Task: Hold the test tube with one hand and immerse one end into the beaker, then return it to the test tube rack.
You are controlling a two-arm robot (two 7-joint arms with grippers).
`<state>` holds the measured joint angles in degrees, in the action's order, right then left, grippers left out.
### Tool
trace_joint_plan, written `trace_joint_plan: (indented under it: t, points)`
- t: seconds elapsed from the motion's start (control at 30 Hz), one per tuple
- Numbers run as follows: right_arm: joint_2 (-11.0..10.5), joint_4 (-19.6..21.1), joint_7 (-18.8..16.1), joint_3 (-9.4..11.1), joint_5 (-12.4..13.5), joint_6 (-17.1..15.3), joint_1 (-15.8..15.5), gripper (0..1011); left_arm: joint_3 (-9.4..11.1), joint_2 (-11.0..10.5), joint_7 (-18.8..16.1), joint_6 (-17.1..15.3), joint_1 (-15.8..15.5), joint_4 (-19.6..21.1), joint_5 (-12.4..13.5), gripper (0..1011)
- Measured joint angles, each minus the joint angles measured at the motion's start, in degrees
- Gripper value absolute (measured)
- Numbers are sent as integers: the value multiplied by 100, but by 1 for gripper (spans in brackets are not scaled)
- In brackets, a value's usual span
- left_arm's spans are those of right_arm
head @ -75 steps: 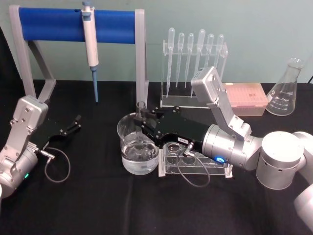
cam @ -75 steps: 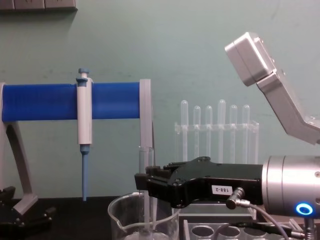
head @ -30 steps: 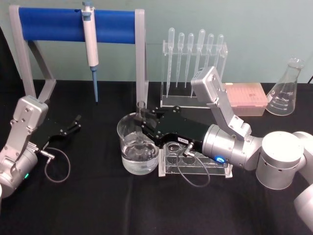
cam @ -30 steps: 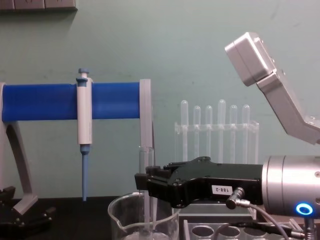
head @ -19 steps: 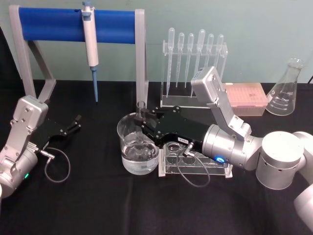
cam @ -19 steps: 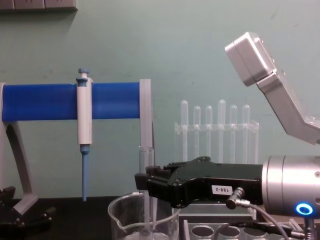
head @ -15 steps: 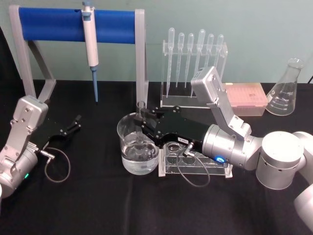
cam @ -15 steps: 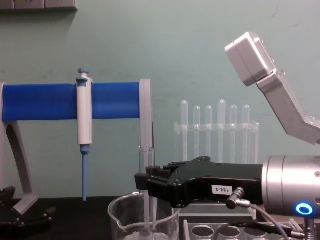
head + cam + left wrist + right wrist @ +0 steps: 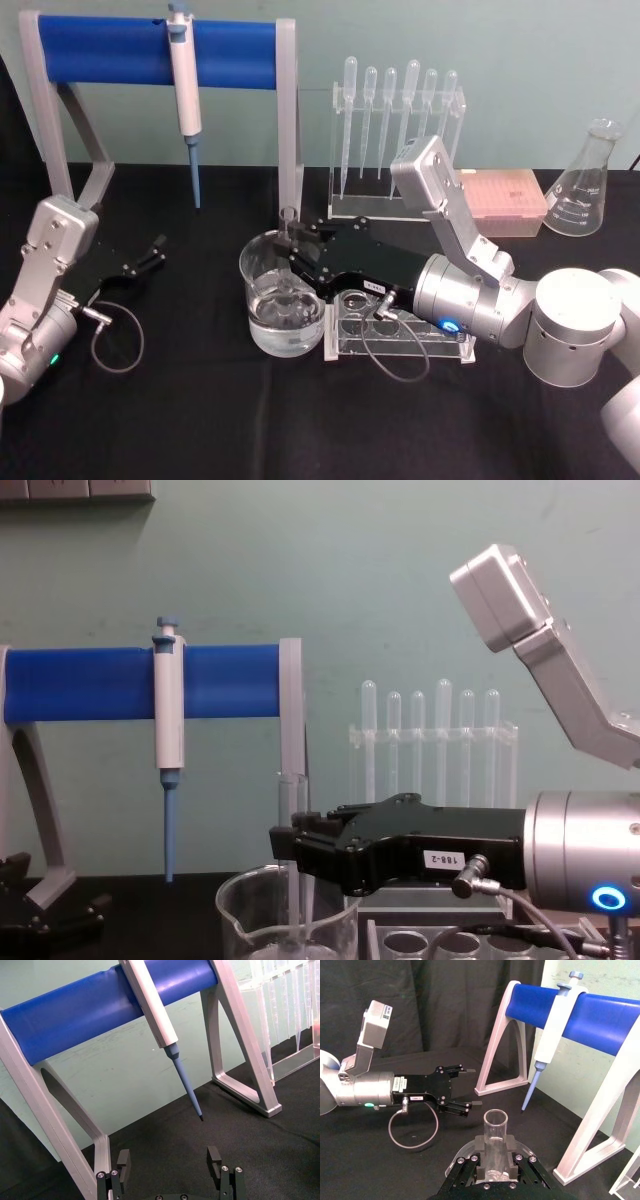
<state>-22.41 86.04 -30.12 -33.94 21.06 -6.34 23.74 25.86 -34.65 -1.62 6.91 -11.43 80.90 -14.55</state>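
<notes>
While the right tool (image 9: pixel 290 852) clamps it, the test tube (image 9: pixel 291 805) stands upright, rim up, bottom in the beaker (image 9: pixel 250 285).

Setting. My bench (image 9: pixel 200 420) is draped in black cloth up to its far edge, where a plain pale-green wall (image 9: pixel 520 40) rises behind it. A grey fitting (image 9: pixel 75 488) sits high on that wall. To my left, a black curtain (image 9: pixel 445 1000) hangs in folds. The light is even and diffuse.

Black right gripper (image 9: pixel 285 848) wore a white label (image 9: pixel 443 859), long glass test tube (image 9: pixel 495 1132) and wide glass beaker (image 9: pixel 255 290) were clear, cylindrical stand bar (image 9: pixel 110 50) was blue, tabletop (image 9: pixel 200 400) black.
</notes>
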Motion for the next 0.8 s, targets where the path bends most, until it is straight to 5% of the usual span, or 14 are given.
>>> trace_joint_plan:
  t: [0.8]
  points:
    - [0, 0, 0, 0, 0, 0, 0, 243, 0, 0, 0, 0, 0, 0, 0, 1000]
